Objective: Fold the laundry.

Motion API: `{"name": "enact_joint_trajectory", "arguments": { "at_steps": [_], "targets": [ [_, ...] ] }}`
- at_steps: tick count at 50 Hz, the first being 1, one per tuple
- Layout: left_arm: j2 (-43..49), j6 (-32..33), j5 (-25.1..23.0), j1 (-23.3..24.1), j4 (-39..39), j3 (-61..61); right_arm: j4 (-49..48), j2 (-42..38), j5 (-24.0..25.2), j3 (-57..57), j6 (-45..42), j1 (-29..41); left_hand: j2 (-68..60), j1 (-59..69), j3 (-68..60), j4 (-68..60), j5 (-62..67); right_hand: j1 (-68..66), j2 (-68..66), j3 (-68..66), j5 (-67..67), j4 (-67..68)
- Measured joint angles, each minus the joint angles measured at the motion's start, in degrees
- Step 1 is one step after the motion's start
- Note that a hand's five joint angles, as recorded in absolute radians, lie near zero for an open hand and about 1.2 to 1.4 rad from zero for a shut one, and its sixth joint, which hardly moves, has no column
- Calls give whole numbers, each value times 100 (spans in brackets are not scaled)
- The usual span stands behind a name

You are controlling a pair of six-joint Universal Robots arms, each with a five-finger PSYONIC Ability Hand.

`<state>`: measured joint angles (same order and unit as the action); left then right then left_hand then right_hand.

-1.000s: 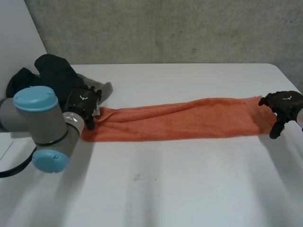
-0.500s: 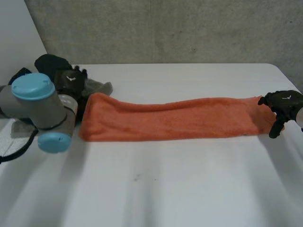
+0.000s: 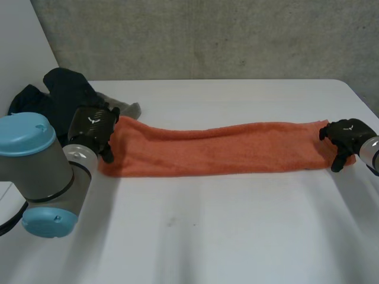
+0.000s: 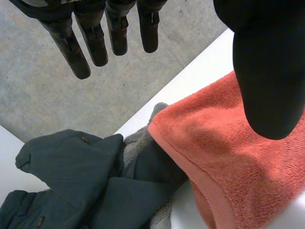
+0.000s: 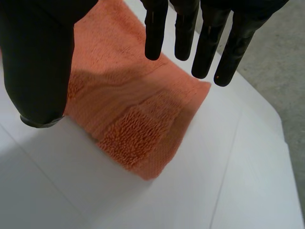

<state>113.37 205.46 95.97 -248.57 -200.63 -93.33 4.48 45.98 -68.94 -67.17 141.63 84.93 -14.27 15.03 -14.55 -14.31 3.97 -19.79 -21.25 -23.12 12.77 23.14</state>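
Orange towel (image 3: 219, 148) lies flat on the white table (image 3: 207, 236) as one long narrow strip. Its long axis runs side to side in front of the robot, arm to arm. Layered edges at the right end suggest it is folded lengthwise once or more. The robot's left hand (image 3: 93, 127) sits at the left short end and its right hand (image 3: 343, 136) at the right short end. Each arm is nearest its own end, so no reaching across is needed.

Left wrist view: fingers (image 4: 95, 38) straight and a little spread, thumb (image 4: 267, 71) well apart from them over the towel's end. Nothing is pinched. Right wrist view: fingers (image 5: 209, 43) straight over the end corner, thumb (image 5: 40, 62) apart on the other side. The towel end lies below the gap, ungripped. Can't tell if either hand touches the cloth.

A pile of dark garments (image 3: 59, 94) with a grey cloth (image 3: 127, 109) lies just behind the left end, butting up against the towel's corner there. The right end has bare table all round it.

Likely next step is to pinch one short end and carry it along the long axis onto the other, halving the strip. A grab at the left end risks catching the grey cloth or dark fabric with it. The right end looks like the cleaner pick.
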Motion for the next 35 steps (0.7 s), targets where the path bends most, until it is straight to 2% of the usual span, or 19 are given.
{"name": "enact_joint_trajectory", "arguments": {
  "at_steps": [8, 16, 17, 18, 19, 21, 28, 35],
  "targets": [
    [30, -108, 1, 6, -4, -43, -3, -454, -43, 430, -113, -2, 0, 0, 2, 0, 0, -847, -1202, -997, 896, 987],
    [84, -121, 1, -26, -2, -29, -2, -700, -82, 675, -204, -2, 0, 0, 2, 0, 0, -1393, -1834, -1612, 1453, 1601],
    [92, -122, 1, -35, -2, -28, -6, -742, -87, 707, -241, -2, 0, 0, 0, 0, 0, -2703, -3600, -3312, 2986, 3316],
    [94, -122, 1, -38, -2, -28, -8, -750, -88, 713, -249, -2, 0, 0, 0, 0, 0, -2703, -3600, -3312, 2986, 3316],
    [97, -121, 1, -43, -2, -27, -11, -771, -93, 732, -272, -2, 0, 0, 0, 0, 0, -3173, -4298, -4082, 3810, 4098],
    [99, -121, 1, -47, -2, -27, -28, -783, -126, 754, -299, -5, 0, 0, 0, 0, 0, -3351, -4613, -4405, 4233, 4432],
    [65, -120, 4, -52, -2, -36, -147, -627, -417, 764, -330, -167, 0, 0, 2, 0, 0, -3352, -4620, -4450, 4277, 4494],
    [-86, -120, 16, -55, 5, -110, -234, -272, -614, 783, -481, -718, 0, 0, 0, 0, 0, -3437, -4620, -4450, 4277, 4494]
  ]
}}
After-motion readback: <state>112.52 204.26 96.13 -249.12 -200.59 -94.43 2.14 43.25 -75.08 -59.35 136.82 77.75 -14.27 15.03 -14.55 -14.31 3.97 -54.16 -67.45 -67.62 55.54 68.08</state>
